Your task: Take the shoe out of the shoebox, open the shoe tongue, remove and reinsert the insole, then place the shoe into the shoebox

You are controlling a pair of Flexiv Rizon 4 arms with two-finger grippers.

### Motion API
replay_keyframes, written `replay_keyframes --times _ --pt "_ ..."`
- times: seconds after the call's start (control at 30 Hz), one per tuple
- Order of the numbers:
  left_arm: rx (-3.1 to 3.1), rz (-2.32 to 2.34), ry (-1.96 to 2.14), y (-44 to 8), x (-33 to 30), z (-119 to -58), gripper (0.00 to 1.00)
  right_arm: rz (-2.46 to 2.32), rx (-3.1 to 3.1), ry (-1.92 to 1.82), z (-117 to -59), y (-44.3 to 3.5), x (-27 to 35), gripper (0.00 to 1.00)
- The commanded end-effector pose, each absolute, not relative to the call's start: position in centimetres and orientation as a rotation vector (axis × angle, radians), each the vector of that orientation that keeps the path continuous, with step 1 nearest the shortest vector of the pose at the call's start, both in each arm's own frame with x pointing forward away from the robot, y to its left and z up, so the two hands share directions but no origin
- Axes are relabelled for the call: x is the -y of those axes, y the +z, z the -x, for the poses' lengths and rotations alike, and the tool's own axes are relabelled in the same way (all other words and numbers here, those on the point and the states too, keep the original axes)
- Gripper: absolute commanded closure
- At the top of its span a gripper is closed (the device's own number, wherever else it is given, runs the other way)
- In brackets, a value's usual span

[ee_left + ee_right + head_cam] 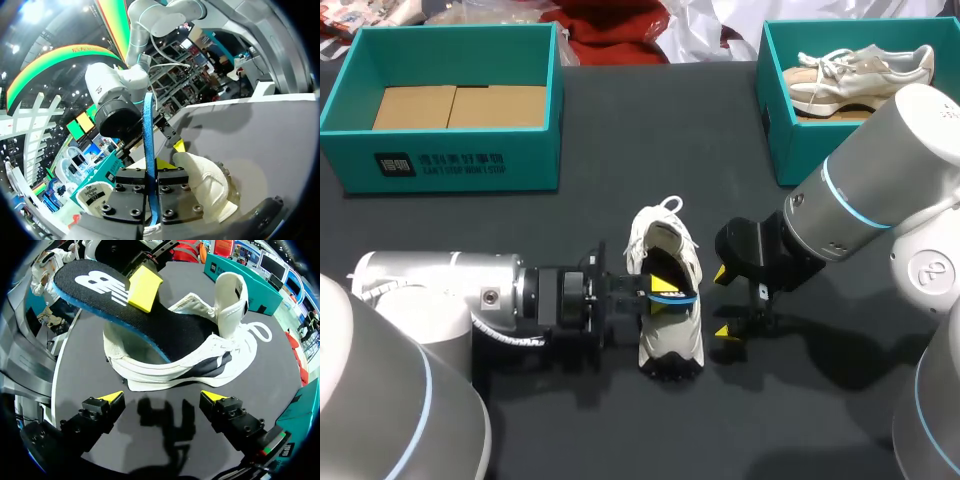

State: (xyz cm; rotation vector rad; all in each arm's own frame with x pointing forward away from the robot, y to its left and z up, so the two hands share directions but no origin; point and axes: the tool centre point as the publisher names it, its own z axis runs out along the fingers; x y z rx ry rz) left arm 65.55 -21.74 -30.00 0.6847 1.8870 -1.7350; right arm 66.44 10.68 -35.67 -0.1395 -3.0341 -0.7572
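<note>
We judge the task to be in its middle stretch. The white mesh running shoe with a dark side stripe point(670, 340) is out of its box and lies on the dark table point(570, 430), near the middle and well apart from both boxes. Its padded white tongue point(231, 295) stands pulled up, clear of the opening, so taking the shoe out and opening the tongue look done. Our left end effector point(660, 290) comes in from the left and is closed on the black foam insole with a blue edge and white logo point(100, 285), one yellow tip pressed on its upper face. One end of the insole is raised above the shoe while the other end sits inside the opening. From this alone we cannot tell whether it is on its way out or on its way back in. Our right end effector point(162, 397) hangs just to the right of the shoe with its fingers spread and nothing between them. The rest of the insole work remains, and then the shoe must go into a box: the teal cardboard shoebox at the far left point(440, 160) holds only brown card, while the teal shoebox at the far right point(780, 130) already holds another pale shoe point(860, 75).
</note>
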Motion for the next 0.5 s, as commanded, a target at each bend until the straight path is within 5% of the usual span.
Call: replay_keyframes --times 0.03,0.43,0.5 --pt "-1.879 -0.686 -1.728 -31.1 21.8 -66.3 1.00 0.141 3.037 -0.757 -66.3 -35.7 -10.7 0.00" --pt "-1.878 -0.686 -1.724 -30.9 21.8 -66.3 0.98 0.141 3.037 -0.757 -66.3 -35.7 -10.7 0.00" --pt "-1.871 -0.691 -1.730 -30.5 21.7 -65.9 0.77 0.141 3.037 -0.757 -66.3 -35.7 -10.7 0.00"
